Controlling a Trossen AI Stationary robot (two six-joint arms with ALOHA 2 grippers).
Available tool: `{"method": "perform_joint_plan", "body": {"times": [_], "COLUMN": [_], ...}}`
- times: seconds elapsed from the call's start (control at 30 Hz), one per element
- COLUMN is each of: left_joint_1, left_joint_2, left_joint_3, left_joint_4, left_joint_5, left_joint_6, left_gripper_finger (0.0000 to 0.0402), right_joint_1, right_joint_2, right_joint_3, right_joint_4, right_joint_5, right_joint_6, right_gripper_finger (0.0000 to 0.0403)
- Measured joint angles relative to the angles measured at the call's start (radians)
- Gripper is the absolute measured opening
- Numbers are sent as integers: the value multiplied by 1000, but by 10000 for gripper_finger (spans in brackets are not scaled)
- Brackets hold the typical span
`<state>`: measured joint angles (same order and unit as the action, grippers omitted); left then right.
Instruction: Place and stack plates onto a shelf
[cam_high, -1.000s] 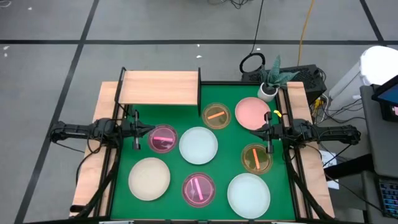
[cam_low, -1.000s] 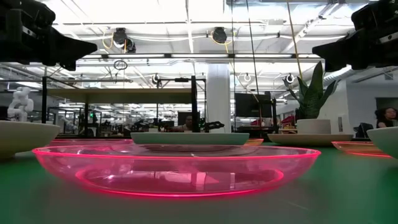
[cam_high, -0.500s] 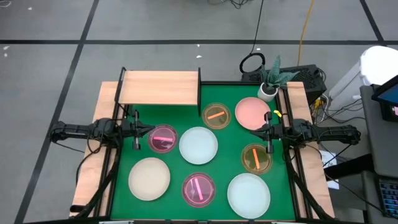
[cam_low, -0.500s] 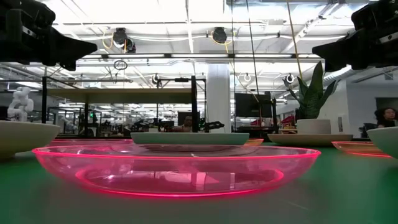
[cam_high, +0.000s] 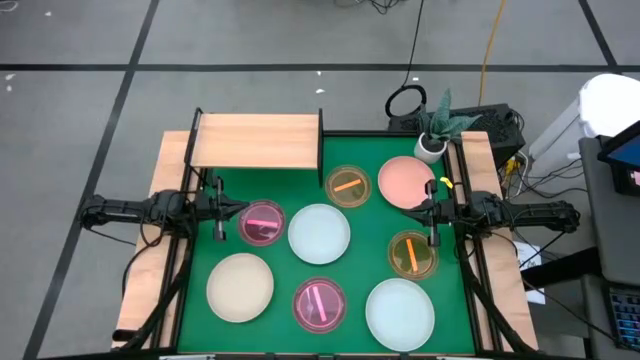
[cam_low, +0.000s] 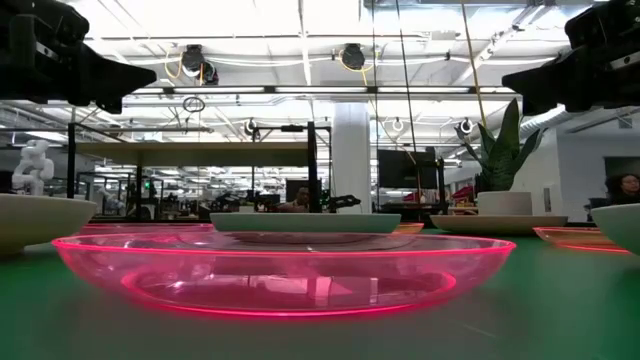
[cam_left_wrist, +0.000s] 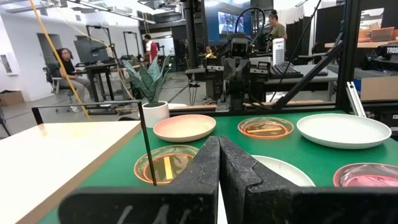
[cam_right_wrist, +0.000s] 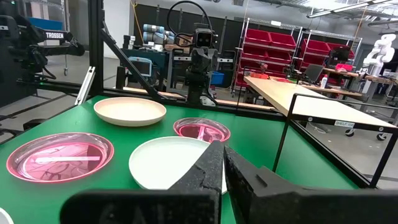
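Eight plates lie flat on the green table (cam_high: 360, 225). They are a pink plate (cam_high: 407, 182), two amber plates (cam_high: 347, 185) (cam_high: 412, 253), two magenta plates (cam_high: 262, 223) (cam_high: 319, 305), two mint-white plates (cam_high: 319, 233) (cam_high: 400, 312) and a cream plate (cam_high: 240, 287). The light-wood shelf (cam_high: 255, 140) stands at the far left corner with nothing on it. My left gripper (cam_high: 238, 207) hovers shut beside the far magenta plate's left rim. My right gripper (cam_high: 410, 209) hovers shut between the pink plate and the right amber plate. Both point toward the table's middle, fingers closed together (cam_left_wrist: 219, 155) (cam_right_wrist: 222, 162).
A small white pot with a green plant (cam_high: 432, 145) stands on the table's far right corner. Wooden side strips (cam_high: 150, 270) and black frame posts run along both sides. In the low view, the near magenta plate (cam_low: 285, 270) fills the foreground. People sit in the room beyond (cam_left_wrist: 65, 62).
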<state>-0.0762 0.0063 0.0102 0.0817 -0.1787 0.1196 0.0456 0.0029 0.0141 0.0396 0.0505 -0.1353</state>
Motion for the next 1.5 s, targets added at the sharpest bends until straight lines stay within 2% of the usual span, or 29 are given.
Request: {"method": "perform_joint_plan", "body": {"times": [1.1, 1.5], "left_joint_1": [0, 0], "left_joint_2": [0, 0], "left_joint_3": [0, 0], "left_joint_4": [0, 0], "left_joint_5": [0, 0], "left_joint_6": [0, 0], "left_gripper_finger": [1, 1], "right_joint_1": [0, 0], "right_joint_2": [0, 0], "right_joint_3": [0, 5], "right_joint_4": [1, 13], "right_joint_5": [0, 0], "right_joint_6": [0, 48], "right_gripper_finger": [0, 0]}}
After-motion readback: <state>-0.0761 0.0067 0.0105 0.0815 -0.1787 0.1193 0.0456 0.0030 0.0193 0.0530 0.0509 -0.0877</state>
